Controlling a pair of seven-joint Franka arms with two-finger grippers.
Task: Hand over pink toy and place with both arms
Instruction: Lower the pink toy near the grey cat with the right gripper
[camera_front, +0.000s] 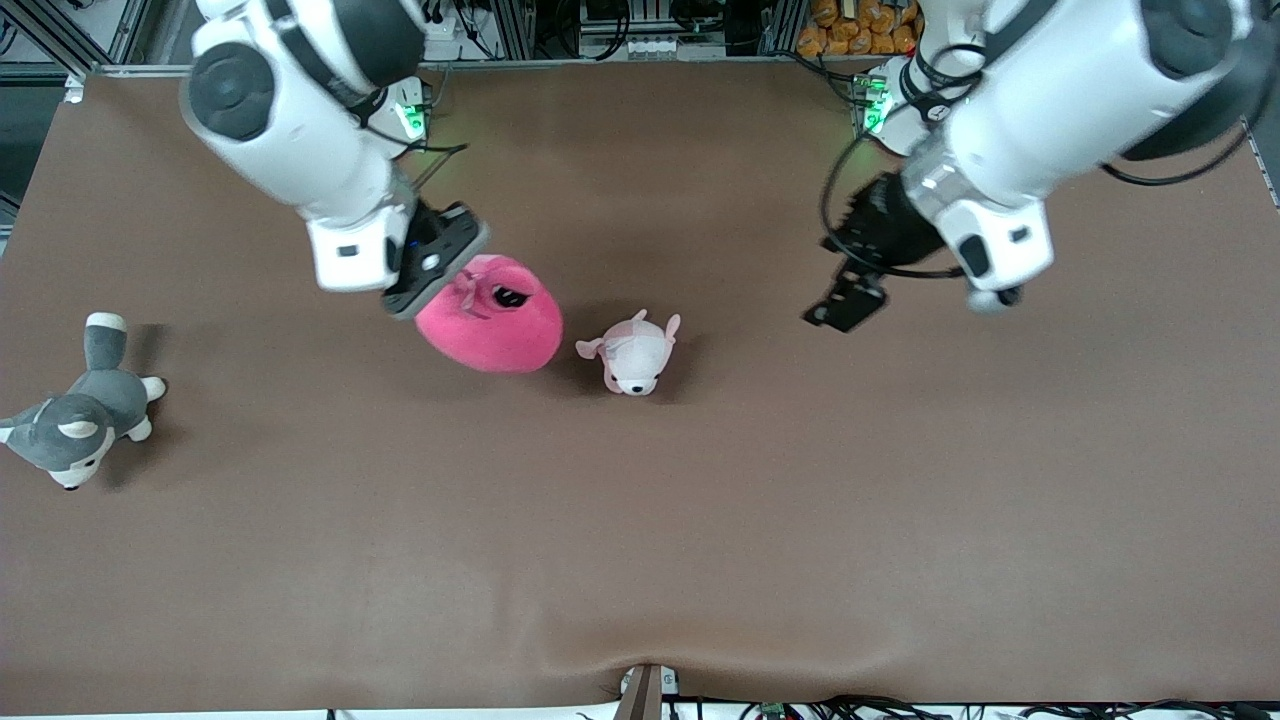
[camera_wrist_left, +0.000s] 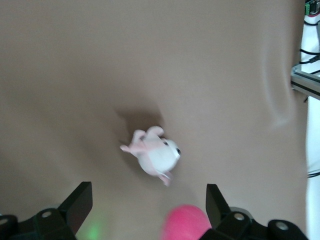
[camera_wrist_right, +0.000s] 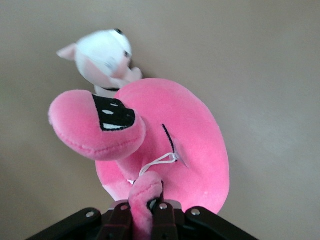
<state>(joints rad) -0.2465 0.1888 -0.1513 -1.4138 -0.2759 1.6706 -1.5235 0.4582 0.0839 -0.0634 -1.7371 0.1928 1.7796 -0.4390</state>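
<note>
1. Nearest the front camera is the broad brown cloth-covered bench (camera_front: 640, 560), bare across its near half; the grey-and-white plush dog (camera_front: 80, 420) lies at the right arm's end, well apart from the action.
2. The big round hot-pink plush toy (camera_front: 492, 318) hangs from the right tool (camera_front: 432, 262), whose fingers are pinched tight on a small pink ear or tab (camera_wrist_right: 145, 200). Its underside is clear of the bench.
3. Just beside it, toward the left arm's end, lies the small pale pink-and-white plush animal (camera_front: 636, 356).
4. The left tool (camera_front: 845, 300) hovers over bare bench, fingers (camera_wrist_left: 77, 202) spread wide, holding nothing.
5. Key relation: the toy lies toward the right arm's end from the left tool, with the pale plush between them on the bench.
6. My read: the handover wants height, and there's open room above.
</note>
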